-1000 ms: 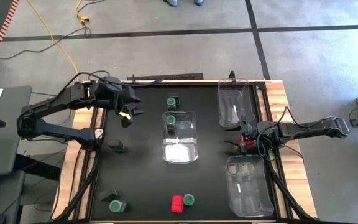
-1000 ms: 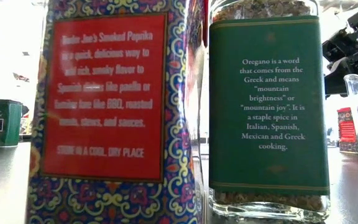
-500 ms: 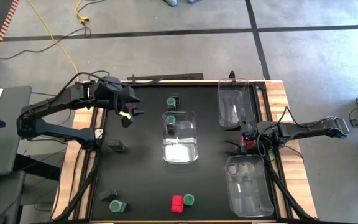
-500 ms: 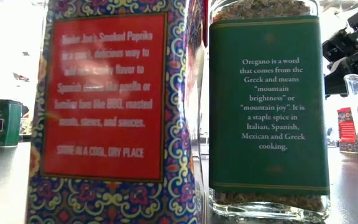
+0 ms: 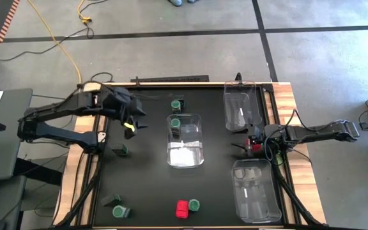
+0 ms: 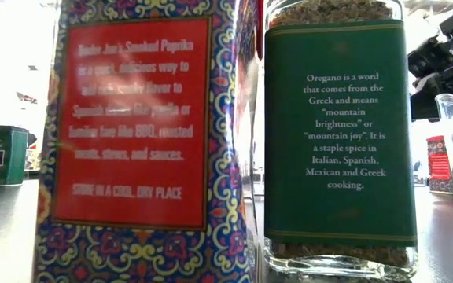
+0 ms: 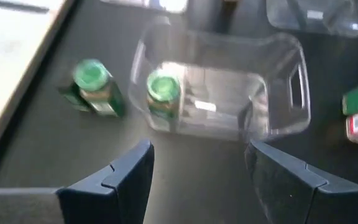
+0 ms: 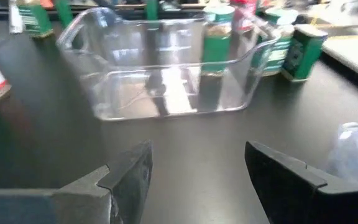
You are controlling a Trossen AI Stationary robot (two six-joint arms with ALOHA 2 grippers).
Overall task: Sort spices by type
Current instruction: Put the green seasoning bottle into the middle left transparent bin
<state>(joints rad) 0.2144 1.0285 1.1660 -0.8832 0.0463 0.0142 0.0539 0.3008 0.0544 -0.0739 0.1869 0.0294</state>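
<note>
The left gripper hovers over the table's far left part, jaws apart and empty. Ahead of it one green-topped jar stands just outside the middle clear bin, and a second jar stands inside that bin's far end. A red box and another green jar sit together near the front edge (touching, it seems). The right gripper waits between the two right-hand bins, jaws likewise open with nothing between them.

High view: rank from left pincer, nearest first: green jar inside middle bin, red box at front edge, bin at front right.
From the left pincer:
1. Green jar in the middle bin's far end, beside the pincer.
2. Red box, front edge, centre.
3. Front-right bin, opposite side.
</note>
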